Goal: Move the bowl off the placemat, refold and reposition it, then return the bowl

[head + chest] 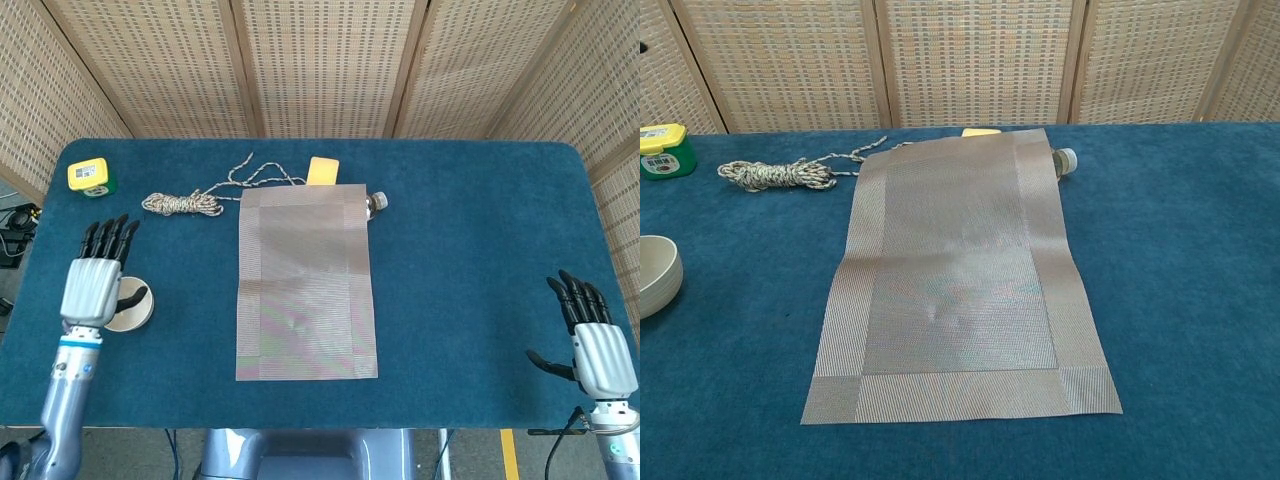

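Bowl (pixel 133 308) sat off the placemat (pixel 306 282) at near left, partly under your left hand (pixel 93 288), spread and empty like your right hand (pixel 598 353); your grab could have tipped it, or it could have rucked the mat.

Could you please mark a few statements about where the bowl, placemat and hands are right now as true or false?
1. The bowl sits on the placemat. False: it rests on the blue table, left of the mat.
2. The placemat lies unfolded. True.
3. The left hand hovers over the bowl with fingers apart. True.
4. The right hand holds the rope. False: it holds nothing; the rope lies by the mat's far left corner.
5. The yellow-green tape measure is at the table's far left. True.
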{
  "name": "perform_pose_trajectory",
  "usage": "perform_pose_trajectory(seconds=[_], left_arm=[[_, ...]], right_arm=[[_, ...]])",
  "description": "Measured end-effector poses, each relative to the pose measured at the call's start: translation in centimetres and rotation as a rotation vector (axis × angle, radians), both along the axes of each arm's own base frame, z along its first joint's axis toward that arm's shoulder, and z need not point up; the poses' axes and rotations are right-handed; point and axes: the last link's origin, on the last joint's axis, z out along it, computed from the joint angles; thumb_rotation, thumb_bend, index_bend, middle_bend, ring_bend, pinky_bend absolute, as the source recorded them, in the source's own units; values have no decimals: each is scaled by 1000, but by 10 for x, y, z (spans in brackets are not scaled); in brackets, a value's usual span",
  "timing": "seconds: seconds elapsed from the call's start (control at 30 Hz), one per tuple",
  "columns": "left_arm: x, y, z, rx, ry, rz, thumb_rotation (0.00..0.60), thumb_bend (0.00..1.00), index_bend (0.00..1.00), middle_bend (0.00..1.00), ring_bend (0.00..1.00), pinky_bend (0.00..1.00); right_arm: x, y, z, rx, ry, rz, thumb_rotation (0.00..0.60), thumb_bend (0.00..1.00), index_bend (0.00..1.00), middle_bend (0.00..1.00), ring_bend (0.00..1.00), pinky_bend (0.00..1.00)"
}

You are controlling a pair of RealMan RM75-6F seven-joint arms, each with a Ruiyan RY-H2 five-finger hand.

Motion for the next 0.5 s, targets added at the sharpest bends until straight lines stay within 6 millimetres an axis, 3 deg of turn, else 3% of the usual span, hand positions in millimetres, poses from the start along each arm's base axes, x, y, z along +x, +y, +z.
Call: perform_pose_trajectory(seconds=[0.13, 0.27, 0.5], left_arm=[[-20, -39, 15, 31, 13, 12, 600, 192, 0, 0, 0, 0], [-35, -65, 24, 50, 19, 26, 600, 192, 0, 0, 0, 0], [-44, -84, 34, 62, 5, 17, 600, 192, 0, 0, 0, 0]], right_arm=[[7, 4, -5, 3, 4, 28, 600, 78, 0, 0, 0, 0], [18, 5, -17, 12, -23, 59, 600, 49, 0, 0, 0, 0], [47, 0, -48, 73, -29, 131, 600, 15, 0, 0, 0, 0]])
